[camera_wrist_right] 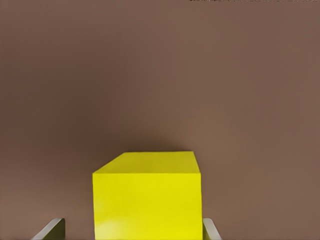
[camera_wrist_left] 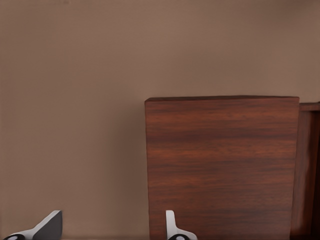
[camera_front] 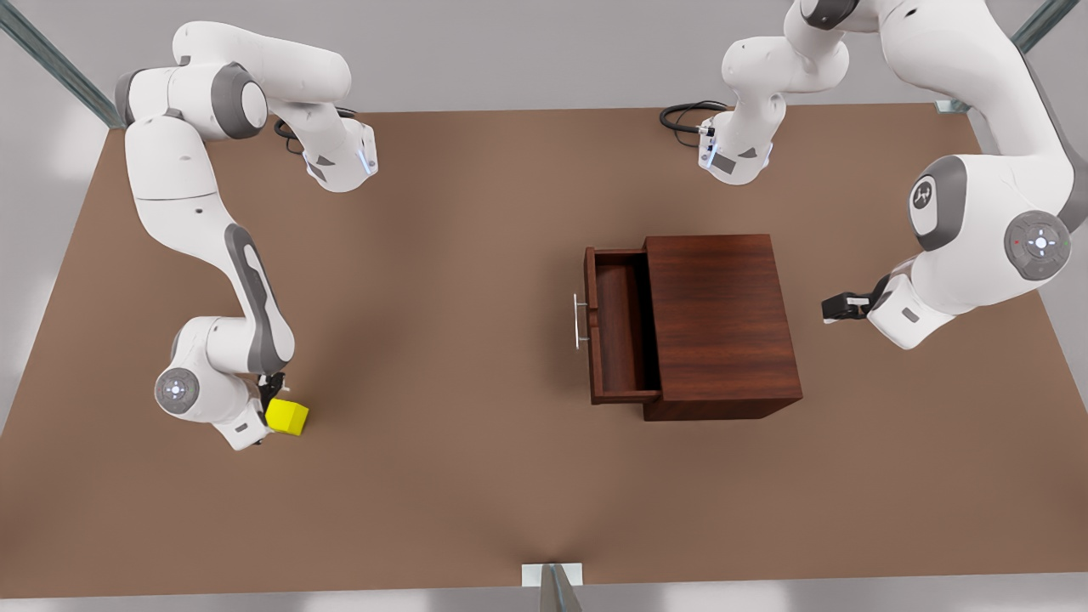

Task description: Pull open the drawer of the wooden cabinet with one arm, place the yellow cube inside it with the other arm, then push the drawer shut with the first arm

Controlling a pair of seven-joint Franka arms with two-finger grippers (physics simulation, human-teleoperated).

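The drawer is standing pulled out of the wooden cabinet toward the front view's left, its silver handle facing that way and its tray lying bare. The left gripper is hanging just beside the cabinet's back, on the front view's right, waiting with its fingers spread and holding nothing.

Well apart, near the front view's left edge, the yellow cube is sitting on the tabletop. The right gripper is straddling it, fingers spread on either side of the block; whether they are touching its faces I cannot tell.

The cube is looking rigid, smooth and probably light, so a square pinch across two opposite flat faces, near mid-height, should be holding it without twisting. Its plain sides may be slippery, so centring matters.
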